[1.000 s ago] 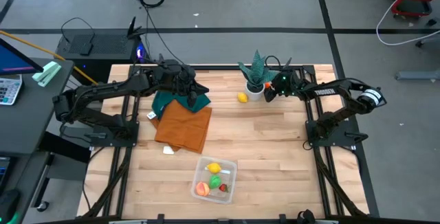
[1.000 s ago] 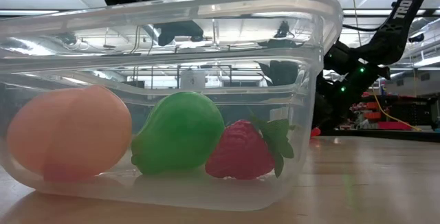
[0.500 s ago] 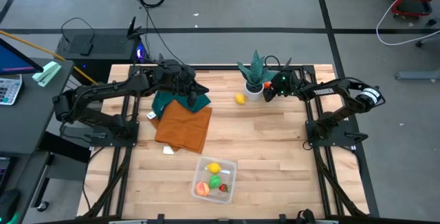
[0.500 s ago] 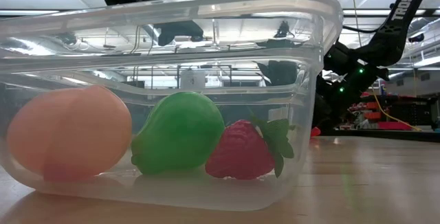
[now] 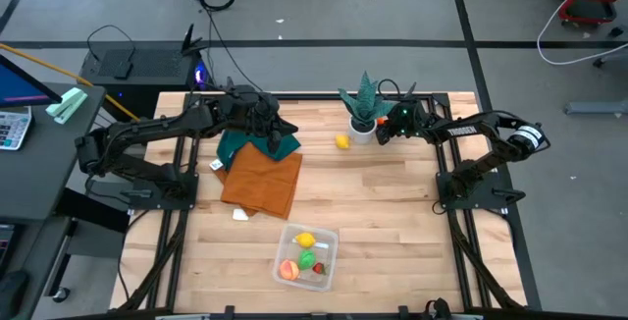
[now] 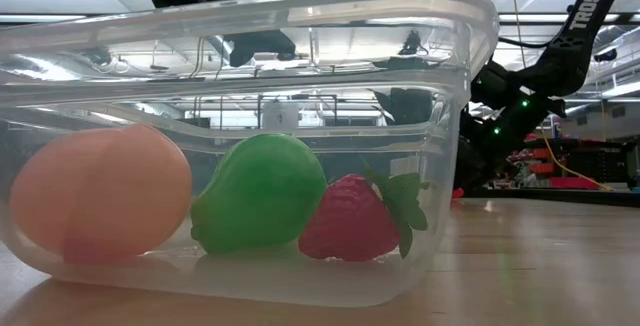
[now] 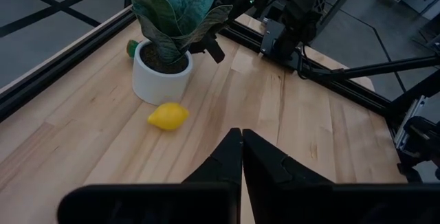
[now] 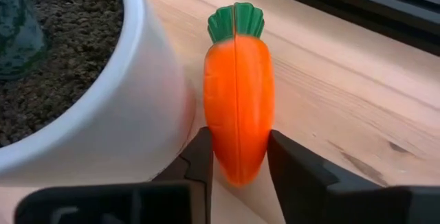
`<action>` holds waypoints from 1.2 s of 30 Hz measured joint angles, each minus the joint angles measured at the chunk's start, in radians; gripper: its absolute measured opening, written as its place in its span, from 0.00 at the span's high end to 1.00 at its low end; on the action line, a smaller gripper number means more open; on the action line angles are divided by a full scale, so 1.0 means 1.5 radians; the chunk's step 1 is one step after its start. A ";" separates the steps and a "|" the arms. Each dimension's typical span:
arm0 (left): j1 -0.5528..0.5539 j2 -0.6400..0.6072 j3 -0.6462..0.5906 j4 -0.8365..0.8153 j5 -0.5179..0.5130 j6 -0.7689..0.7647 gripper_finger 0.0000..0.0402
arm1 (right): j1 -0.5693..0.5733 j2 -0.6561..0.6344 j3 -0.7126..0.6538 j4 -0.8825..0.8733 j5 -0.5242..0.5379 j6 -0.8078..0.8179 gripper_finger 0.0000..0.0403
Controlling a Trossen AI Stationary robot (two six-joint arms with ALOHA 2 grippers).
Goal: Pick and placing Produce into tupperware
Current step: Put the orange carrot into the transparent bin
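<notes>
An orange toy carrot (image 8: 237, 93) with a green top lies on the table close beside the white plant pot (image 8: 103, 107), and my right gripper (image 8: 237, 172) is closing on it. A yellow lemon (image 5: 341, 141) lies on the wood just left of the pot (image 5: 363, 129). The clear tupperware (image 5: 307, 256) near the front edge holds a lemon, a peach-coloured fruit (image 6: 100, 206), a green fruit (image 6: 260, 206) and a strawberry (image 6: 355, 216). My left gripper (image 7: 242, 145) hangs shut and empty above the cloths. My right gripper has the carrot's pointed end (image 8: 237, 159) between its two fingers, one on each side. The fingers (image 8: 203, 159) slant down from the table's right and lie along the carrot. The carrot lies on the wood, its green top (image 8: 236, 21) pointing away from the gripper.
A spiky green plant (image 5: 365, 96) stands in the pot at the far edge. A green cloth (image 5: 257, 143) and an orange cloth (image 5: 263, 181) lie under the left arm. A small white scrap (image 5: 240, 215) lies near the cloths. Bare wood stretches between the pot and the tupperware.
</notes>
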 joint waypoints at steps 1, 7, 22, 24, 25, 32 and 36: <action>0.000 0.000 0.000 0.000 0.000 0.000 0.97 | 0.000 0.000 0.000 0.000 0.000 0.000 0.82; 0.000 0.000 0.000 0.000 0.000 0.000 0.96 | 0.000 0.000 0.000 0.000 0.000 0.001 0.85; 0.000 0.000 0.000 0.000 0.000 0.000 0.97 | -0.001 0.000 0.000 0.015 0.019 0.060 0.99; 0.000 0.000 0.000 0.000 0.000 0.000 0.97 | -0.002 0.000 0.000 0.021 0.026 0.067 1.00; 0.000 0.000 0.000 0.000 0.000 0.000 0.97 | -0.002 0.000 0.000 0.024 0.028 0.070 1.00; 0.000 0.000 0.000 -0.001 0.000 0.000 0.94 | -0.002 0.000 0.000 0.023 0.030 0.073 1.00; 0.000 0.000 0.000 -0.004 0.000 0.000 0.96 | -0.002 -0.004 0.000 0.021 0.030 0.085 1.00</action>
